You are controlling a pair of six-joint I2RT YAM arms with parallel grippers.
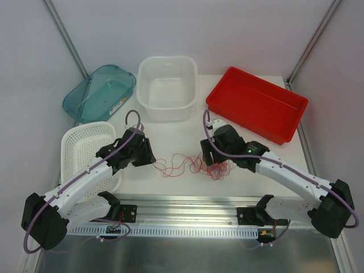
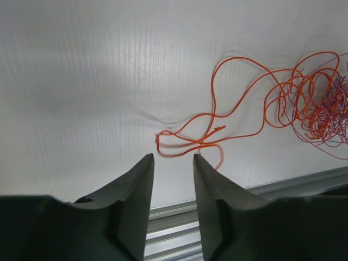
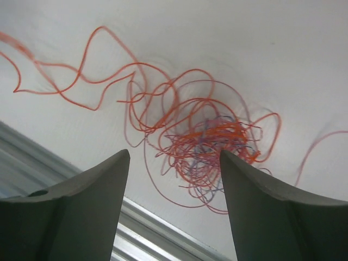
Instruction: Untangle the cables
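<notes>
White table top (image 1: 170, 133) spreads flat beneath and ahead of the left gripper (image 1: 152, 160) and the right gripper (image 1: 211, 162), evenly lit, with only soft shadows. Behind both, along the near edge, runs a ribbed aluminium rail (image 1: 187, 205). Far beyond them pale walls (image 1: 199, 28) close the space. A slanting left strut (image 1: 65, 37) rises off to one side, a right strut (image 1: 313, 42) to the other.

The table (image 1: 170, 142) is taken in whole by the top camera, set high behind the near edge and faced forward and down. Each wrist camera is carried low and close to the tabletop, aimed out between the jaws of the left gripper (image 2: 173, 159) or the right gripper (image 3: 174, 155). The cables (image 1: 215, 169) are shared by all three views and are seen nearest from the right wrist.
</notes>
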